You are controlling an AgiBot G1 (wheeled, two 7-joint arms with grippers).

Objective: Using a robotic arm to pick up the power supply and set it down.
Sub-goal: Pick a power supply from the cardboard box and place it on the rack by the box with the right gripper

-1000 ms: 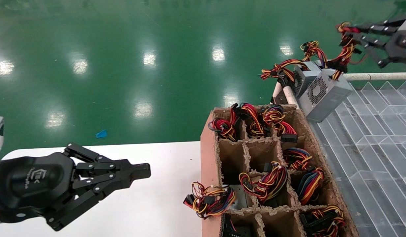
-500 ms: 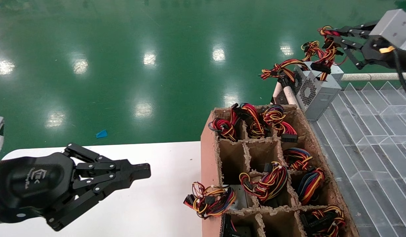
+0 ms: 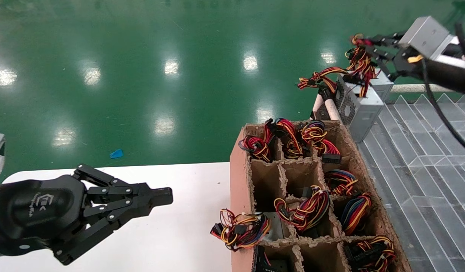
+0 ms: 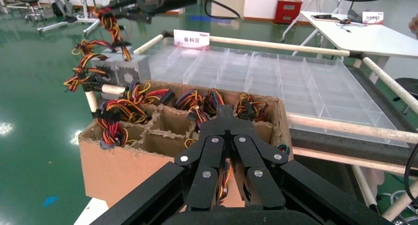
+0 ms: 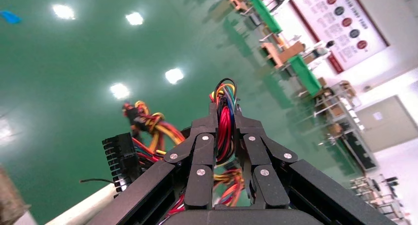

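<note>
Head view: right gripper (image 3: 362, 47) at far right, up high, fingers pinched on red-yellow-black wire bundle (image 3: 360, 62) of power supply (image 3: 359, 101). Grey box hangs straight below the fingers, lower end seemingly down at the corner of the clear divided tray (image 3: 425, 151) and leaning by the white rail (image 3: 425, 88); contact underneath hard to confirm. Vent face turned toward robot's left, long axis tilted from rail down toward cardboard crate (image 3: 311, 196). A second grey unit (image 3: 383, 84) sits just behind, touching or nearly so, with its own orange-yellow wires (image 3: 317, 80) spilling left over the rail.

Right wrist view: fingers (image 5: 202, 151) closed tight on red strands (image 5: 225, 124), loop poking out above tips, black connector (image 5: 118, 153) off to one side. Box itself not visible there.

Left wrist view: left gripper (image 4: 226, 117) with fingers pressed together, holding nothing, parked over white counter (image 3: 172, 226) well apart from the supply; right arm clearly the nearer one.

Key relation: load is under the grip, held by wires only, so likely to swing or rotate. Judged step: set-down onto tray; next needs lowering until box rests flat, then release.
</note>
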